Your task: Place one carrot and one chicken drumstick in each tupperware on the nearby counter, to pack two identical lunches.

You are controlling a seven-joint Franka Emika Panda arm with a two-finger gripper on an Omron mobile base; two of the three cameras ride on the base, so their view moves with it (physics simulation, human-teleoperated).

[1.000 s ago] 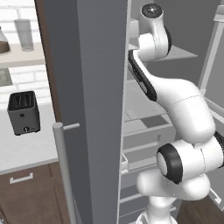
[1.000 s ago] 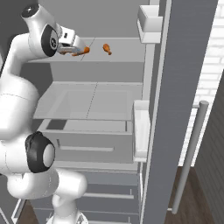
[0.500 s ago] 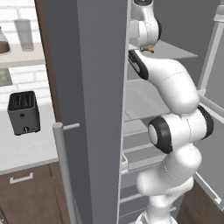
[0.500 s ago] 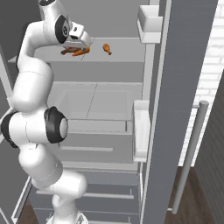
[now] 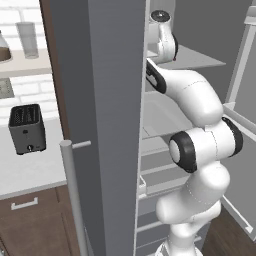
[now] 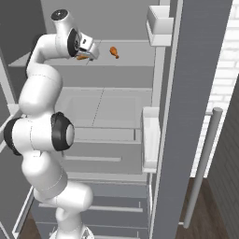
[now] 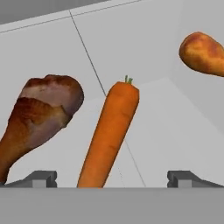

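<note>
In the hand view a carrot lies on the pale fridge shelf, pointing away, right between my gripper's open fingertips; nothing is gripped. A chicken drumstick lies just left of the carrot, and a second drumstick sits further off at the upper right. From the right base view my gripper reaches onto the top shelf over an orange-brown piece, with the other drumstick to its right. The tupperware is out of view. The counter lies left of the fridge.
The open fridge door with its bar handle stands between the arm and the counter. A black toaster sits on the counter. Door bins line the right-hand door. Lower shelves and drawers sit below.
The arm has swung and straightened towards the top shelf, bringing the hand down closer to the carrot and drumstick. The jaws stayed open and the food has not moved.
</note>
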